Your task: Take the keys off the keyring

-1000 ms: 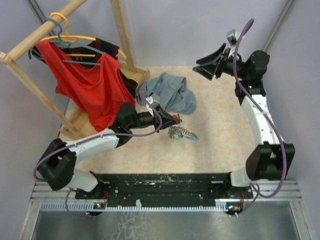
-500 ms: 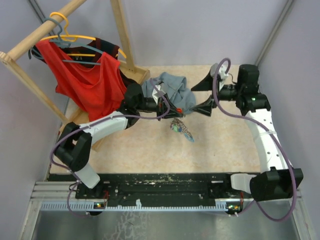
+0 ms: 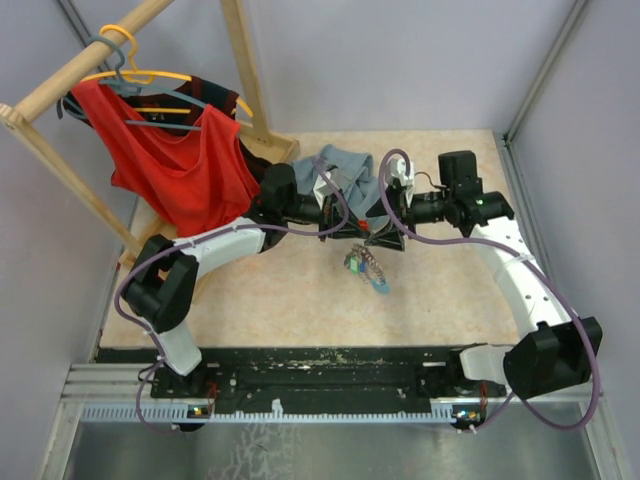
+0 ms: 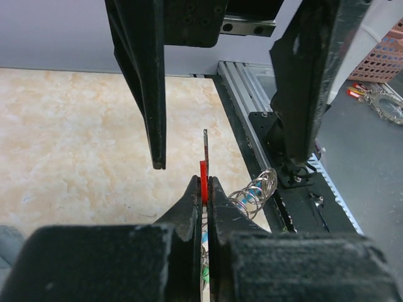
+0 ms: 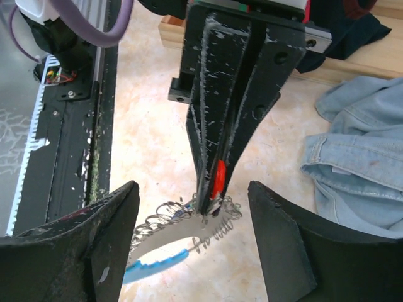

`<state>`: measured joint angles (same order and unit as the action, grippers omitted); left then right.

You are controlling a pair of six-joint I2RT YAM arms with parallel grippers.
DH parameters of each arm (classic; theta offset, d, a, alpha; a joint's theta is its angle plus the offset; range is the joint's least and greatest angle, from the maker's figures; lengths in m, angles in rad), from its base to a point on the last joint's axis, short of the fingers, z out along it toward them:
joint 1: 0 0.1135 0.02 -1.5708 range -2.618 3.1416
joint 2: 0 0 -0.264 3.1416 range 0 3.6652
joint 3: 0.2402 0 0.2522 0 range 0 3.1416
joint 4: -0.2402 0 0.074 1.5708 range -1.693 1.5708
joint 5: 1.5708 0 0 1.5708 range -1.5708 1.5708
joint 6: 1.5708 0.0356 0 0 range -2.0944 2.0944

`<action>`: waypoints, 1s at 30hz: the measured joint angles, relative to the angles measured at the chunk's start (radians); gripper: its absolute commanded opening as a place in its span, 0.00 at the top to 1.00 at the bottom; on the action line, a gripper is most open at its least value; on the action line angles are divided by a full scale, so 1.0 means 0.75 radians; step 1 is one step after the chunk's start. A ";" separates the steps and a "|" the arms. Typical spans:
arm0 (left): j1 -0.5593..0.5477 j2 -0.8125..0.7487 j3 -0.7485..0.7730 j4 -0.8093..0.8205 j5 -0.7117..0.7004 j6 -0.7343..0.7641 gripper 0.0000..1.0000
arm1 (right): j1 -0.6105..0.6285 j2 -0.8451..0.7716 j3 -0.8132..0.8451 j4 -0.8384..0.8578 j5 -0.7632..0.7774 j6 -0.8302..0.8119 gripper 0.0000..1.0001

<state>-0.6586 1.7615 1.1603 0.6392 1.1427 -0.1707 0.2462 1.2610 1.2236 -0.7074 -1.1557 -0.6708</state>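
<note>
Key point(image 4: 203, 179) head red, chain point(image 5: 165, 218) silvery, keyring point(image 5: 153, 267) light blue; left gripper point(image 5: 206, 200) black; bench point(image 3: 290, 300) beige marbled; denim garment point(image 3: 350, 165) at twelve o'clock faded blue, shirt point(image 3: 180, 170) at ten red

Keyring point(image 3: 367, 268) beneath the left fingers point(image 3: 345, 230)

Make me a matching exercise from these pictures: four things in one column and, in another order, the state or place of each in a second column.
1 left gripper
2 right gripper
3 grey-blue denim garment
4 red sleeveless shirt

A hangs from the wooden rack
B open
C shut on the red-headed metal key
D lies crumpled on the table

Pairs: 1-C, 2-B, 3-D, 4-A
</note>
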 measured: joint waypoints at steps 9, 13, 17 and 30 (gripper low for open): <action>-0.001 0.000 -0.020 0.013 0.015 0.014 1.00 | 0.001 0.035 -0.026 0.020 0.014 0.023 0.58; -0.001 0.000 -0.021 0.023 0.017 0.014 1.00 | 0.001 0.036 -0.026 0.030 0.008 0.043 0.69; -0.001 0.000 -0.030 0.041 0.023 0.011 1.00 | 0.001 0.036 -0.026 0.037 0.004 0.053 0.77; -0.003 0.000 -0.050 0.081 0.047 -0.025 1.00 | 0.004 0.061 -0.042 0.058 -0.007 0.086 1.00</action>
<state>-0.6609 1.7615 1.1229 0.6998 1.1782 -0.1898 0.2493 1.3067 1.1919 -0.6636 -1.1606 -0.6064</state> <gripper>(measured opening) 0.016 0.092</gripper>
